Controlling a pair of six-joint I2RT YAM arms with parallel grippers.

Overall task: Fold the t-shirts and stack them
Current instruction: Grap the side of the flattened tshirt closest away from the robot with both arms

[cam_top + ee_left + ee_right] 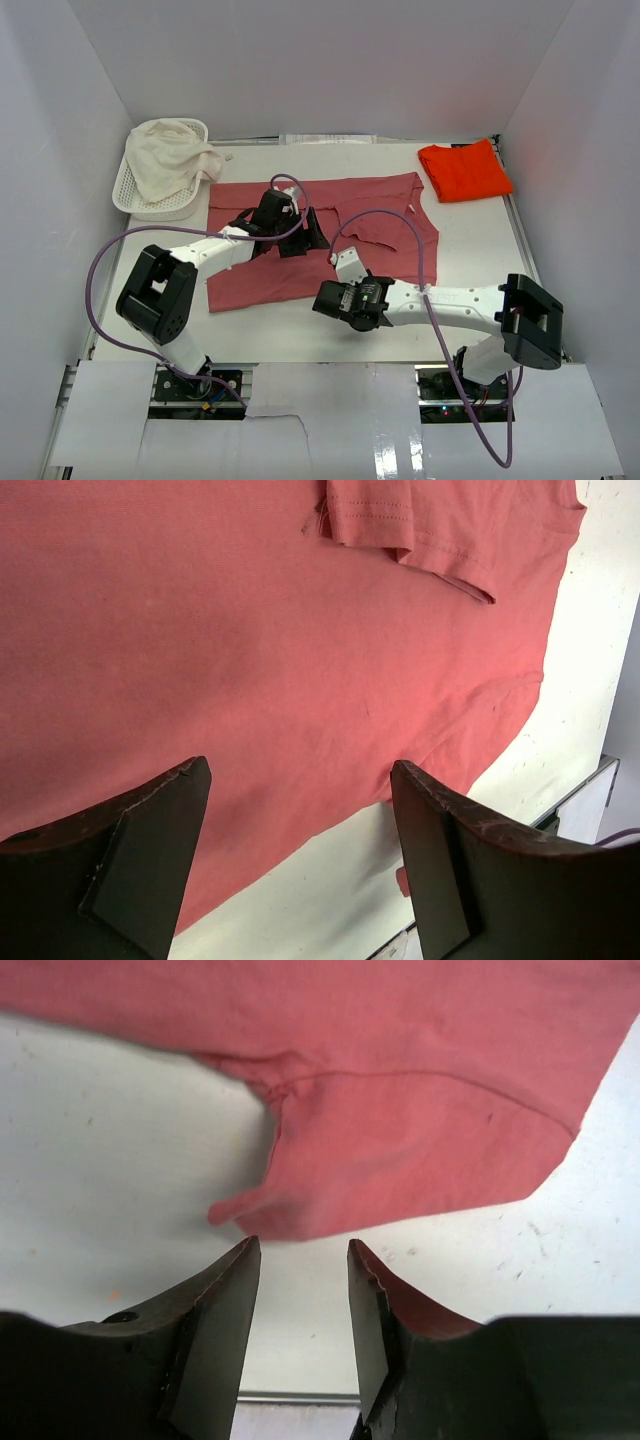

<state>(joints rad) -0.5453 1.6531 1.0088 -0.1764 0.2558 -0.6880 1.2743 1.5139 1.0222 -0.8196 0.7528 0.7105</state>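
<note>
The dusty rose-red t-shirt [330, 235] lies spread flat on the middle of the table. The bright orange-red t-shirt [463, 170] lies folded at the back right. My left gripper [308, 235] is open and empty, hovering over the rose-red shirt; in the left wrist view its jaws [300, 780] straddle the shirt's edge [250, 630]. My right gripper [320, 298] is open and empty at the shirt's near edge. In the right wrist view the jaws [303, 1250] stand partly apart, just short of a rumpled corner of the shirt [400, 1150].
A white lattice basket [125, 190] holding a cream cloth [170, 160] stands at the back left. White walls enclose the table on three sides. Purple cables loop over both arms. Bare table [480, 250] shows to the right of the rose-red shirt.
</note>
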